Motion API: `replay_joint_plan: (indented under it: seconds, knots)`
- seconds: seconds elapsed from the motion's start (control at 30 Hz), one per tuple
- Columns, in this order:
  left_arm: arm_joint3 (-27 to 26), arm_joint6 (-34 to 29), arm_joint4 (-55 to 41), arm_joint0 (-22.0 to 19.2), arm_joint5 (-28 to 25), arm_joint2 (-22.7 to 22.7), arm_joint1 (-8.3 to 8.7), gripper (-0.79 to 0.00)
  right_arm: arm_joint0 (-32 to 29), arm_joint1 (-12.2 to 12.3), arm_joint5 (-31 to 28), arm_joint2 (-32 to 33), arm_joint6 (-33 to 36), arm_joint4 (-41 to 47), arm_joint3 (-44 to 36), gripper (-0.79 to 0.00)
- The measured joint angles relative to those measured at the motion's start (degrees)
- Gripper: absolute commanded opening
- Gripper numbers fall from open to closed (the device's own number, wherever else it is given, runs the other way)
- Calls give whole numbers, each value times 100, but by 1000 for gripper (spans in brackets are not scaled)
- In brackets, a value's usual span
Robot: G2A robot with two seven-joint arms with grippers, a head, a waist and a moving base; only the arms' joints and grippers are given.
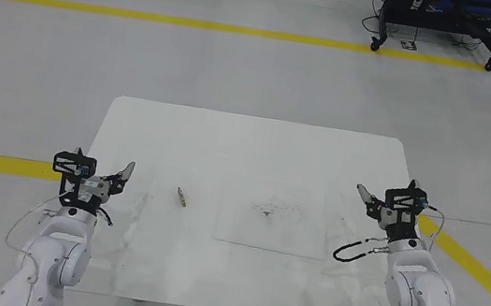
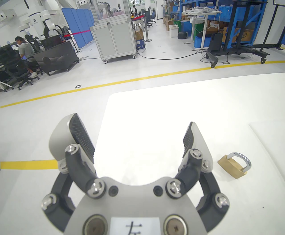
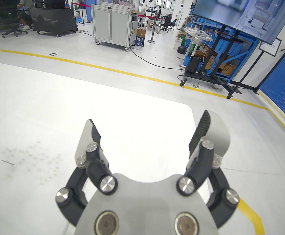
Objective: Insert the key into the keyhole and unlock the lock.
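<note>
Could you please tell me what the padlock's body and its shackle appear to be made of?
The padlock body looks like brass: it is a golden yellow with a dull, satin sheen rather than a mirror shine, though brass-coloured plating cannot be ruled out. The shackle is silvery and polished, with bright highlights along its curve, which suggests chromed or polished steel.

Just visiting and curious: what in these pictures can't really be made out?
- Keyhole: in the left wrist view the padlock is too small to show it.
- Key: in the top view, a speck, too small to identify.
- Right wrist view: a thin sliver near the picture's edge, blurred; perhaps the key.
</note>
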Motion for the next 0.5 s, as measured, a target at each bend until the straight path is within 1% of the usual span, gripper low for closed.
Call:
replay_joint_plan:
  seconds: [0.47,0.5]
  knots:
    - [0,0,0,0,0,0,0,0,0,0,-6,-6,0,-2,-6,0]
    - [0,0,0,0,0,0,0,0,9,-1,-85,-80,18,-27,-45,0]
